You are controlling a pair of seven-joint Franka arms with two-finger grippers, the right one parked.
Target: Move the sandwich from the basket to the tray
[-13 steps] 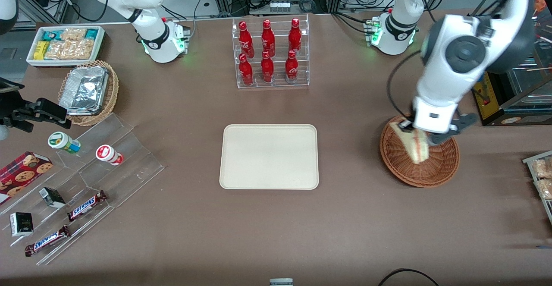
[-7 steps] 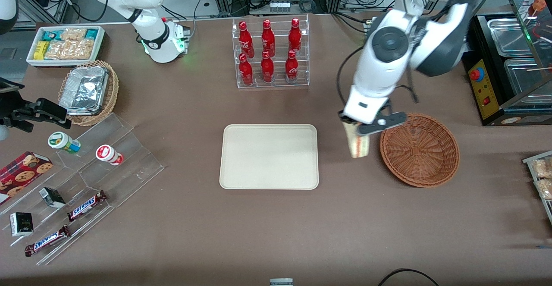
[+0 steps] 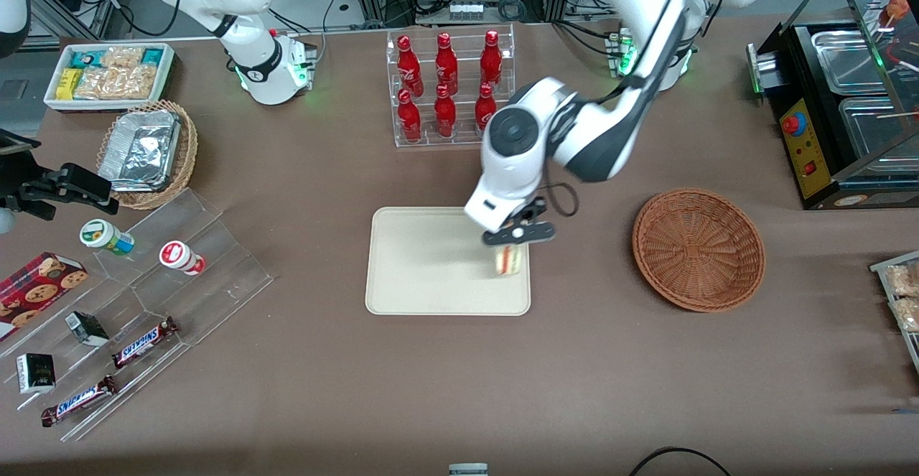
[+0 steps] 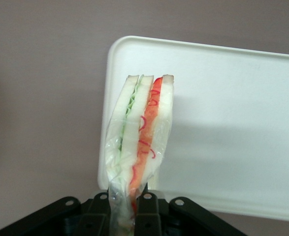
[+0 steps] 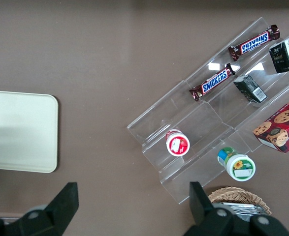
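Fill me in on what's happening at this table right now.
The working arm's gripper is shut on a wrapped sandwich and holds it over the tray, at the edge nearest the basket. The wrist view shows the sandwich hanging from the fingers above the tray's rim, not yet set down. The basket sits empty toward the working arm's end of the table.

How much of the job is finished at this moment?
Done: the sandwich is out of the basket, which shows nothing inside. In hand: the gripper holds the sandwich over the tray, at its edge nearest the basket, jaws shut on it. Left: lowering and releasing it.
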